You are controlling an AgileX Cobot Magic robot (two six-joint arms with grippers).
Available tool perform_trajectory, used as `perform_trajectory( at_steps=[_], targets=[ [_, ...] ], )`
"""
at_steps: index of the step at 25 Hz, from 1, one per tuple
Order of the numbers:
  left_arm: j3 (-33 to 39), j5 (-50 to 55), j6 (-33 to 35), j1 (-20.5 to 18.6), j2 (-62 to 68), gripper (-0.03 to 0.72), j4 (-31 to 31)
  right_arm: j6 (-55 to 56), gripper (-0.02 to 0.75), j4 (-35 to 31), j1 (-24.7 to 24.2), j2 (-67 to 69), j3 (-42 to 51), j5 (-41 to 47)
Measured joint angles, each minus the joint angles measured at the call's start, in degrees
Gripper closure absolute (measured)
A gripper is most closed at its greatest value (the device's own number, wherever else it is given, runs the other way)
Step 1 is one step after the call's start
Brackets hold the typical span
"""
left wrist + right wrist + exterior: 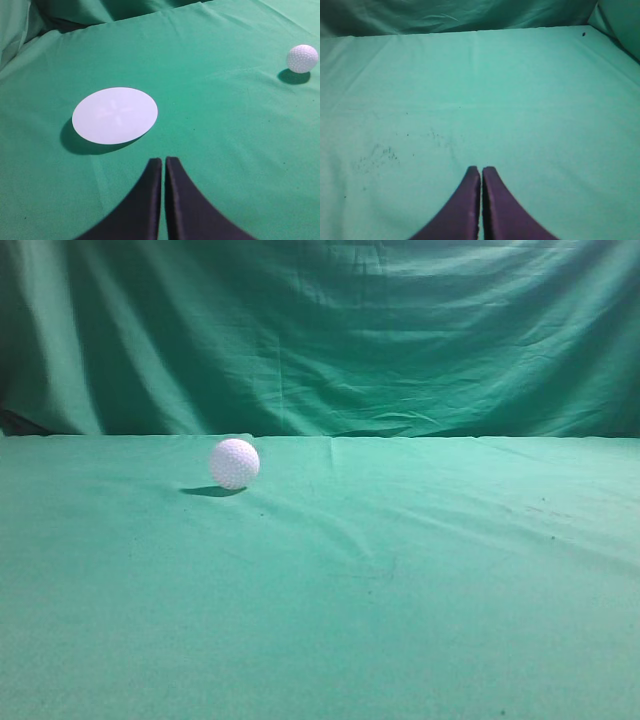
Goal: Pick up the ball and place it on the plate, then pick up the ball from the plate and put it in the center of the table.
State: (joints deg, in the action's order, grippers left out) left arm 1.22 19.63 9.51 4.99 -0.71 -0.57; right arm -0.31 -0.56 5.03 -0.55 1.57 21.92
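Nearest the lens in the left wrist view: the left gripper [163,161], two black fingers pressed together with only a thin slit between them, nothing pinched, hanging low over the table [225,150]. Just ahead and slightly left of the tips, the plate [115,115], a flat, plain white disc, casting a shadow to its lower left. No readable writing or brand anywhere. Far off to the upper right, well apart from the plate, the ball [302,58], white and dimpled, resting on the cloth beside its own shadow.

In the right wrist view, the right gripper [481,170], dark fingers likewise closed tip to tip and holding nothing, poised over bare green cloth speckled with small dark flecks [375,155] to the left.

From the exterior view, the ball [234,463] left of centre toward the rear of the table [400,590], cloth slightly creased. Behind, a draped green backdrop [330,330] with soft folds. No arm visible from this side.
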Motion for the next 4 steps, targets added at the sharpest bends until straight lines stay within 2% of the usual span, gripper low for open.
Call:
perform_trajectory(
  at_steps=[4],
  targets=[
    [0.0,0.0,-0.1,0.0,0.0,0.688,0.0,0.0,0.738,0.0,0.0,0.0,0.0,0.0]
  ],
)
